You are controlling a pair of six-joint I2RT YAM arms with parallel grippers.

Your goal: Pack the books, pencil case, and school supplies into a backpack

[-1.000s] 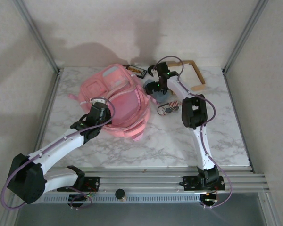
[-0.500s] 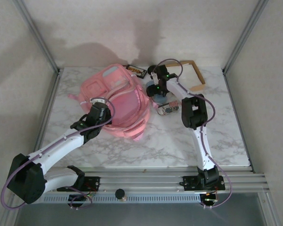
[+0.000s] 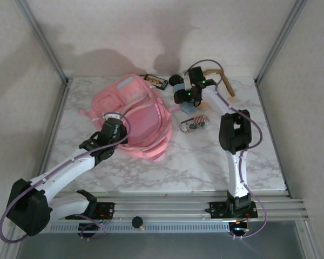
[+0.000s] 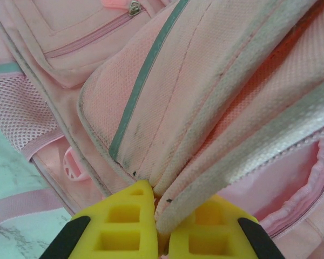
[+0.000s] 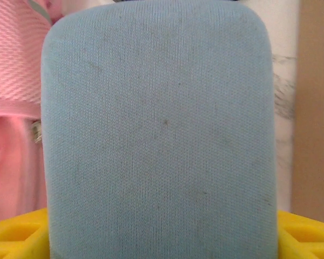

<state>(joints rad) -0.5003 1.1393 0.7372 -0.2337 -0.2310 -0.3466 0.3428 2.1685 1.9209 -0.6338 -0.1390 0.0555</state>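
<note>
White marble table with pale walls behind is what I get from the top camera. My left claw sits at the near edge of the pink backpack, whose bulk spreads beyond it and to its right. My right claw hangs just right of the backpack's far end. A dark brown book lies to this claw's left and a little farther back, against the backpack's far edge. A small patterned case lies on the marble nearer to me than the claw. A cardboard tray sits off to its right. From up here I cannot judge how wide either claw stands.

On the left wrist camera, the yellow fingers are clenched together. A thick rim of the backpack's pink mesh fabric is pinched between them and runs up and away to the right. A zipped pocket lies farther ahead on the left.

On the right wrist camera, a blue fabric pouch stands directly ahead, between the yellow fingers, which do not yet press against its sides. That claw is closing on it with its jaws still well apart. Pink backpack fabric shows past the pouch's left side, marble and a cardboard edge past its right.
</note>
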